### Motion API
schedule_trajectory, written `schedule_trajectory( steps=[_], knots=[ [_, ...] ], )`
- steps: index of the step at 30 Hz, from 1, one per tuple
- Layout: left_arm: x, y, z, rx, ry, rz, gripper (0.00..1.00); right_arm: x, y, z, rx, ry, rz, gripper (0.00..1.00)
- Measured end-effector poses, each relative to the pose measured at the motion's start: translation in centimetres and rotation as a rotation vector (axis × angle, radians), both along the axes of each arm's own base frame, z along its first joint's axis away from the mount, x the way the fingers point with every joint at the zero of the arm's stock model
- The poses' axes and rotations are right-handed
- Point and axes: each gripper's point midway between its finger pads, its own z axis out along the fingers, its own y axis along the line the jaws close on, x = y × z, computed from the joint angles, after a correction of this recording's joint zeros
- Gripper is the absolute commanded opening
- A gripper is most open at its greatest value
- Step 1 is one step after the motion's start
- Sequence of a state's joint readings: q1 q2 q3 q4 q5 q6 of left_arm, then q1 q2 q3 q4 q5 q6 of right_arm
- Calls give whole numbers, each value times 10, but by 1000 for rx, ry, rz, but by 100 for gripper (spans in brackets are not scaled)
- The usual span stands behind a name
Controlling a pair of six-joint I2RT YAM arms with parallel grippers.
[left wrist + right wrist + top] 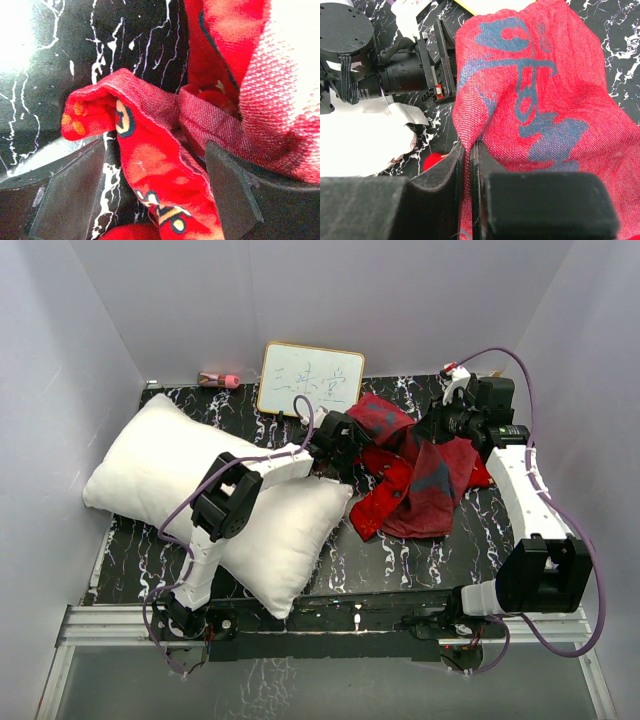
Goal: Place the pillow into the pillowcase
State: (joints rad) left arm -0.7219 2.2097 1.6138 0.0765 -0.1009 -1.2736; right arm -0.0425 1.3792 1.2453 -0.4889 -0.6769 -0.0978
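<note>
The white pillow [200,490] lies on the left of the table, partly under my left arm. The red pillowcase [420,475] is crumpled at centre right, one part lifted. My left gripper [338,448] is at the pillowcase's left edge. In the left wrist view its jaws [155,192] stand wide open, and a red fold with gold print [150,160] hangs between them, not pinched. My right gripper [440,425] is at the pillowcase's far right part. In the right wrist view it [470,170] is shut on a fold of red cloth with blue print [530,100]. The pillow [360,140] shows there at the left.
A small framed whiteboard [310,380] with writing leans at the back wall, and a pink marker [218,380] lies to its left. The black marbled tabletop [490,530] is boxed in by pale walls on three sides. My left wrist [395,75] shows in the right wrist view.
</note>
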Motion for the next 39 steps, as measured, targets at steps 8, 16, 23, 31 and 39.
schedule_trajectory(
  steps=[8, 16, 23, 31, 39],
  knots=[
    [11, -4, 1, 14, -5, 22, 65, -3, 0, -1, 4, 3, 2, 9],
    [20, -15, -17, 33, 5, -2, 5, -4, -1, -1, 2, 5, 1, 10],
    [22, -11, -5, 95, -70, -91, 0, 1, -16, 9, -13, -11, -37, 9],
    [22, 11, 181, 170, -501, -203, 0, 35, -54, 158, -54, -356, -153, 10],
    [-76, 92, 470, 22, -1084, -118, 0, 30, -58, 252, -39, -635, -197, 11]
  ],
)
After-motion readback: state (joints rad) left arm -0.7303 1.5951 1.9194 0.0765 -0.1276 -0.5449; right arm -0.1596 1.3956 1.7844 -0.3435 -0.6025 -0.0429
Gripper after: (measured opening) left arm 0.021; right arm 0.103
